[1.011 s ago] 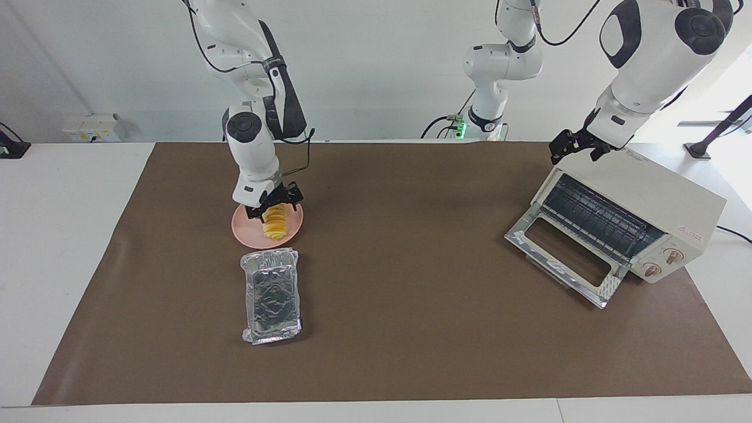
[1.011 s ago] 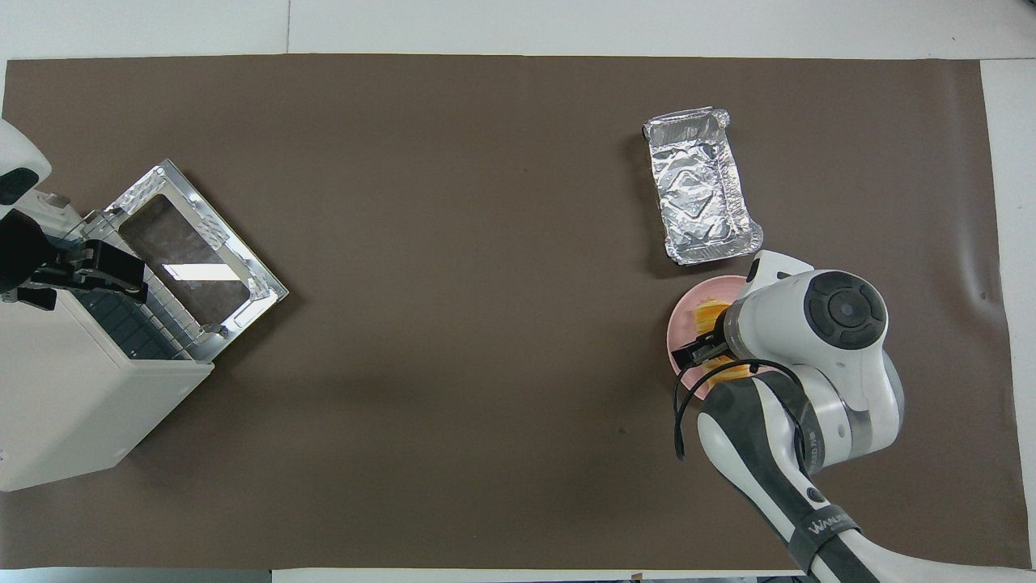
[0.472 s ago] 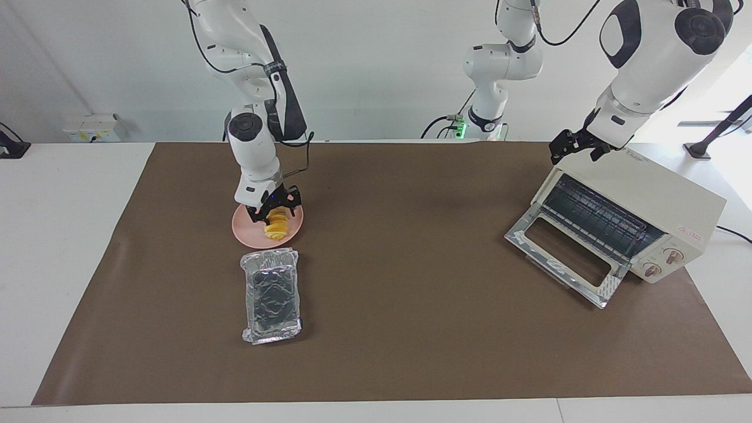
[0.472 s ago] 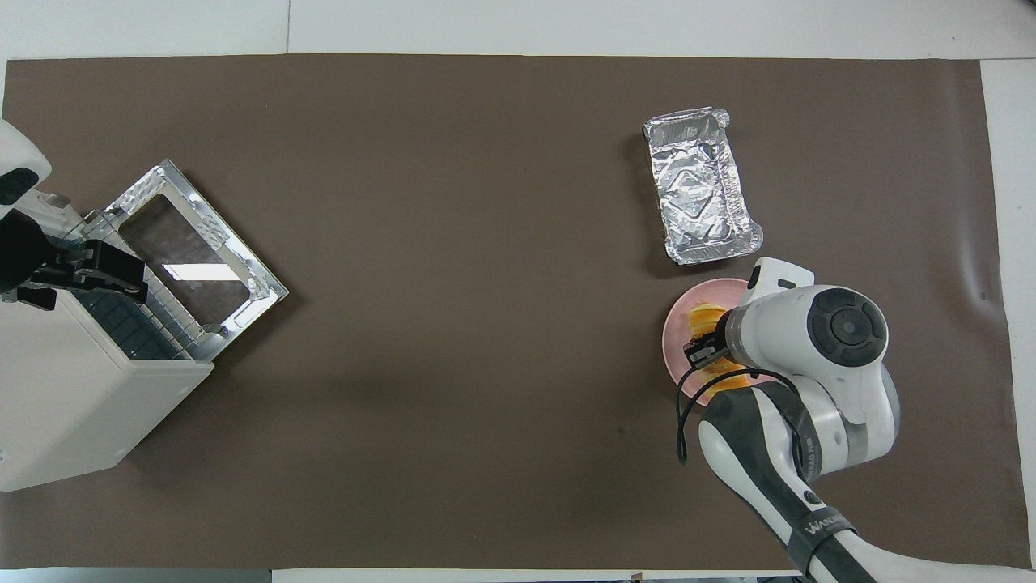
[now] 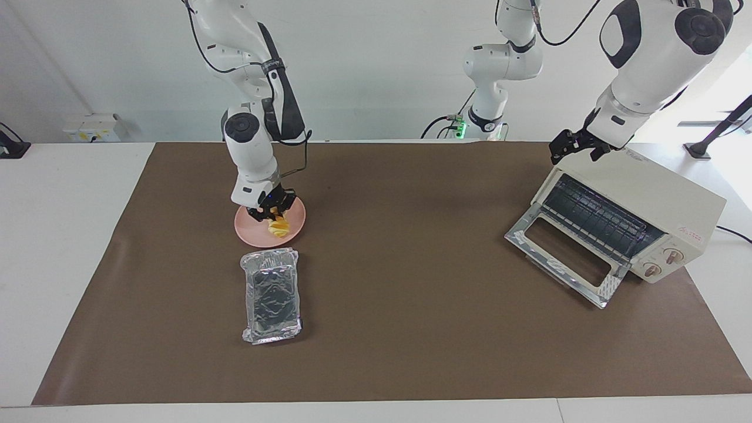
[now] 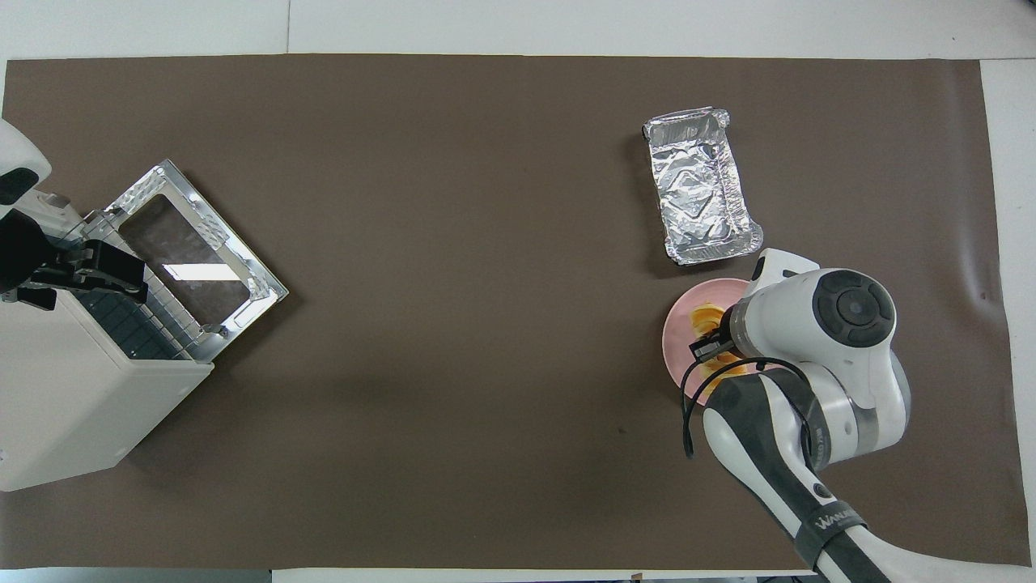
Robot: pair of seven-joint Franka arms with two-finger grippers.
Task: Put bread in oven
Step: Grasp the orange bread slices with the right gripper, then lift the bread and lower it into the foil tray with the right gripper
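We see the right gripper (image 5: 271, 212) down on the small golden, ridged loaf of bread (image 5: 277, 227), its jaws closing on the middle of the loaf. The bread is on the round pink plate (image 5: 294, 227) at the right arm's end of the brown-covered tabletop (image 5: 405, 294); from overhead the arm's wrist hides much of the plate (image 6: 676, 344), and only a bit of the bread (image 6: 702, 317) shows beside the gripper (image 6: 712, 344). Just beside the plate, farther from the robots, lies the crinkled rectangular silver foil tray (image 5: 271, 294), apart from the plate and with nothing in it that we can make out. At the left arm's end of the tabletop stands the cream-white boxy toaster oven (image 5: 646, 202), its glass door (image 5: 564, 258) dropped open and its wire rack in sight. The left gripper (image 5: 578, 144) hangs over the top front edge of the oven; its jaws are wide open. The bread and the oven are well apart.
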